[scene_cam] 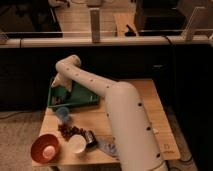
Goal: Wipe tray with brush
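**Over the tray, far-left corner of the surface**

The tray (75, 102) sits at the far-left part of the wooden surface (150, 107), its near wall running along just behind a small blue cup (62, 113). My arm (107, 97) sweeps in from the near right, crosses the tray's right side and bends down at the wrist over the tray's left half. My gripper (61, 86) hangs there, high above the tray near its left wall. Something dark shows just beneath it against the green floor, but I cannot tell whether that is the brush or only shadow, and I cannot tell whether I am holding anything.

Nearer than the tray, just past the blue cup, a scatter of dark reddish bits (69, 130) lies on the surface. Beside them on the near side stands a white cup (76, 143), and to its left, at the near-left corner, an orange-red bowl (44, 148) with a pale round thing inside. Right of the white cup is a small dark object (90, 140), touching or almost touching a greyish cloth (107, 147) that disappears behind my arm.
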You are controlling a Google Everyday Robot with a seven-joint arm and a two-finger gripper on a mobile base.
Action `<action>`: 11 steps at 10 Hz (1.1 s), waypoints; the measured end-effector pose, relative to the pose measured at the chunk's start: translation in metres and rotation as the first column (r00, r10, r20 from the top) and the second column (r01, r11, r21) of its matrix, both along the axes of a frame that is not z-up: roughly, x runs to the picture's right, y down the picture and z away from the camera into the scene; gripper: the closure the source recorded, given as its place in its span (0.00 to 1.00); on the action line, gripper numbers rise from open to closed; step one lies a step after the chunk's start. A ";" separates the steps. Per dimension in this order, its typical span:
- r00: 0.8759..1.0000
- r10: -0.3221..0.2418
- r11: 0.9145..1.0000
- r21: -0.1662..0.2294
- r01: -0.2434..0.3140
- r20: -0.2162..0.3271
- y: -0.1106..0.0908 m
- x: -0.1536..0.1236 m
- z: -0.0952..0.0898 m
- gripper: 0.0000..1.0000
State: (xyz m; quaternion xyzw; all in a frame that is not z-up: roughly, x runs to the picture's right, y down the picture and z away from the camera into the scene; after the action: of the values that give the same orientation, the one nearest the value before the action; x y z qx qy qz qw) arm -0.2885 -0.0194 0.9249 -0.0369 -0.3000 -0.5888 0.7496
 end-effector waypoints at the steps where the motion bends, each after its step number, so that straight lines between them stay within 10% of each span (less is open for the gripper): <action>1: 1.000 -0.022 1.000 -0.006 0.021 -0.018 0.003 0.000 0.008 0.20; 11: 0.992 -0.116 0.989 -0.102 0.110 -0.057 0.032 -0.012 0.055 0.33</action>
State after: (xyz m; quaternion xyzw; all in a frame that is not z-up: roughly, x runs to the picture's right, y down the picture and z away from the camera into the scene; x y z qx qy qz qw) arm -0.3001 0.0124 0.9795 -0.1090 -0.3025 -0.6134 0.7214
